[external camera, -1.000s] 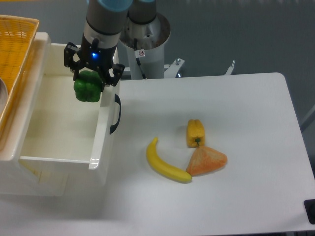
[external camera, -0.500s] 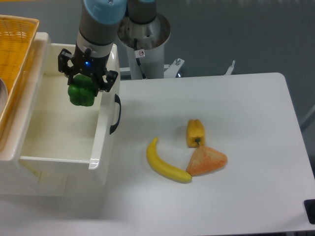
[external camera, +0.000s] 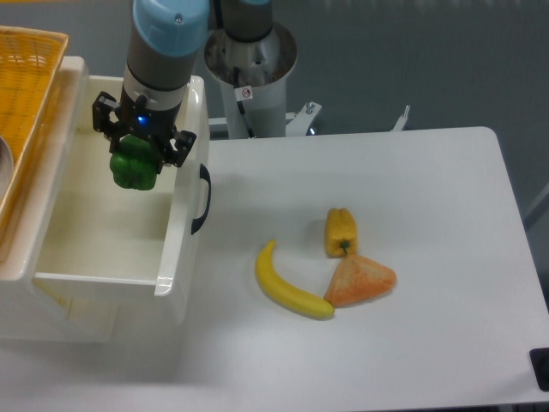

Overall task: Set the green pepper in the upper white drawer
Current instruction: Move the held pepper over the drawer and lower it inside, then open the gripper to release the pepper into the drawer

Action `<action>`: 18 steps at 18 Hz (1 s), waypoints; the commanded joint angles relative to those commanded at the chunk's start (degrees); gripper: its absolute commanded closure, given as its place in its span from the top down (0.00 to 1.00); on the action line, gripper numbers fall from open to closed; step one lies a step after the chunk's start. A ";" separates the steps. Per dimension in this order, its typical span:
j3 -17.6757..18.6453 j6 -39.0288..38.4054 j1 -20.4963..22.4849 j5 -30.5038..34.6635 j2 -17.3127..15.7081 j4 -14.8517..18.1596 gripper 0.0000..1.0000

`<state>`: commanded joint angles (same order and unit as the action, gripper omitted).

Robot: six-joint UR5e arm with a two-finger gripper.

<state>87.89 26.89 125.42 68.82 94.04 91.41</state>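
Open drawer (external camera: 176,249), white, with smooth deep walls and a curved black handle (external camera: 202,199) on its front panel; its interior floor shows bare and pale. A woven yellow basket (external camera: 26,94) sits at upper left, beside and above the drawer's left wall; a grey rim shows at its lower left edge, too cropped to identify. Pepper (external camera: 134,166), dark green, glossy, lobed and roundish, hangs within the drawer's outline near its middle, above the floor and clear of the walls as far as can be seen. Gripper (external camera: 136,159), black with a blue light on its body, points down from the arm and is closed around the pepper's upper part, one finger on each side. On the white counter (external camera: 429,189) to the right, well apart from the drawer: a banana (external camera: 289,285), a yellow pepper (external camera: 340,232), and an orange wedge-shaped item (external camera: 360,281) touching the banana's end.
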 joint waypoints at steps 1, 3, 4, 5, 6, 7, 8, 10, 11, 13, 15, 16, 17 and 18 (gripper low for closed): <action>-0.09 0.09 0.09 0.00 0.00 0.00 0.89; -0.09 0.09 0.09 0.00 -0.09 0.00 0.91; -0.09 0.18 0.00 0.00 -0.09 0.00 0.95; -0.09 0.18 0.00 0.00 -0.17 0.00 0.95; -0.09 0.26 0.00 0.00 -0.26 0.00 0.95; -0.17 0.27 0.00 0.00 -0.35 0.00 0.95; -0.18 0.27 0.00 0.00 -0.53 0.00 0.95; -0.35 0.27 0.17 0.09 -0.79 -0.09 1.00; -0.53 0.27 0.35 0.09 -0.88 -0.09 1.00; -0.88 0.44 1.05 0.17 -1.05 -0.87 1.00; -0.97 0.44 1.67 1.40 -1.66 -2.46 1.00; -0.97 0.44 2.28 2.19 -1.93 -2.63 1.00; -1.05 0.53 3.07 2.81 -2.19 -2.72 1.00; -1.23 0.62 3.86 3.51 -2.20 -2.90 1.00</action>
<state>86.66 27.51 129.28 72.33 91.85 88.51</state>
